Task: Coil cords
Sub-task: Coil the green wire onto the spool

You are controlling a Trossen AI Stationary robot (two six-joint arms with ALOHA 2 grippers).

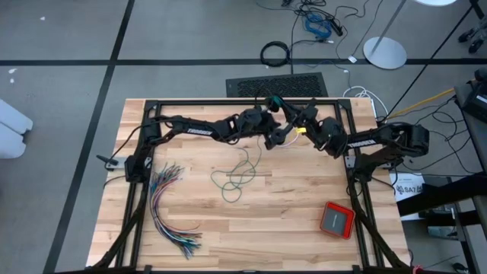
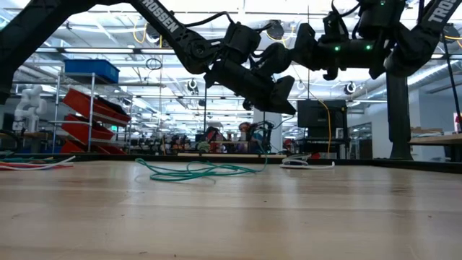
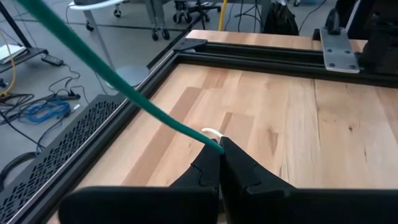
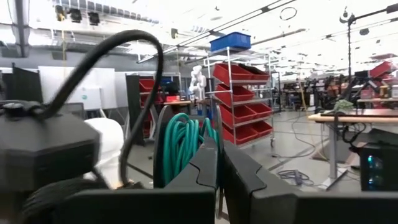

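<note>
The teal cord runs from a loose tangle on the table (image 1: 236,179) (image 2: 195,171) up to my left gripper (image 1: 282,140) (image 3: 219,149), which is shut on it above the table's far middle. From there it stretches taut (image 3: 112,78) to my right gripper (image 1: 278,105) (image 4: 219,158). That gripper tilts upward, shut, with a coil of the teal cord (image 4: 180,143) at its fingers. A white cord end (image 3: 211,132) lies on the wood under the left fingertips. The black cord's run does not show plainly. My left gripper pinches the teal cord (image 3: 214,143) between its two fingertips, slanting down from the table's left, fingers across the cord. One side runs taut up and away; the other is hidden below the fingers. My right gripper has several loops of the teal coil (image 4: 202,134) at its shut, upward-tilted fingertips. The coil stands clear of the table. One finger hides where it is held.
A fanned bundle of many-coloured wires (image 1: 167,205) lies at the near left. A red box (image 1: 337,219) sits near the right front. The black frame (image 1: 243,103) borders the table's far edge. A thick black cable ring (image 1: 275,53) lies on the floor beyond.
</note>
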